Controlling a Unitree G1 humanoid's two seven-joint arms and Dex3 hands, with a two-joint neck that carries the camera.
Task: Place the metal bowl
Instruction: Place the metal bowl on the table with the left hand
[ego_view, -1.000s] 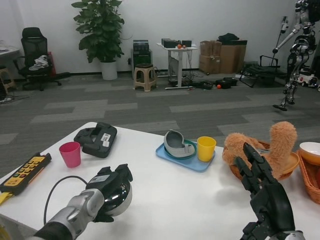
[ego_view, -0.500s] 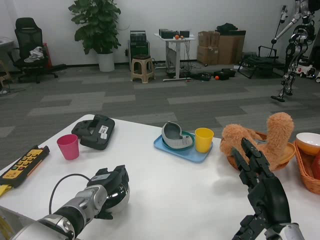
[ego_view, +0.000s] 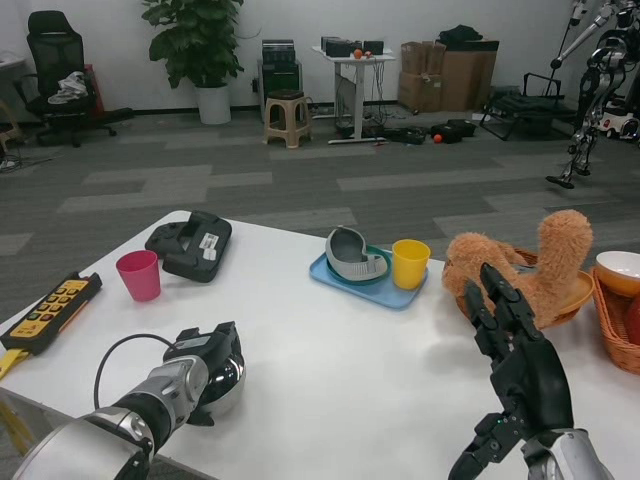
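Observation:
The metal bowl (ego_view: 222, 385) is shiny and rounded, at the near left of the white table (ego_view: 340, 360), and looks to rest on the tabletop. My left hand (ego_view: 200, 362) grips it from above and from the near side, fingers curled over its rim. My right hand (ego_view: 515, 345) is raised over the table's right side with its fingers spread and nothing in them, just in front of the plush toy.
A pink cup (ego_view: 139, 275), a black device (ego_view: 189, 245) and a yellow remote (ego_view: 48, 311) lie at the left. A blue tray (ego_view: 338, 278) holds a grey object (ego_view: 352, 258) and a yellow cup (ego_view: 409, 263). A brown plush toy (ego_view: 545, 265) fills a basket; another wicker basket (ego_view: 618, 335) stands at the right edge.
The camera has dipped and shifted, so the whole scene sits a bit differently. My left hand with the bowl has come lower and nearer to me. My right hand stays raised.

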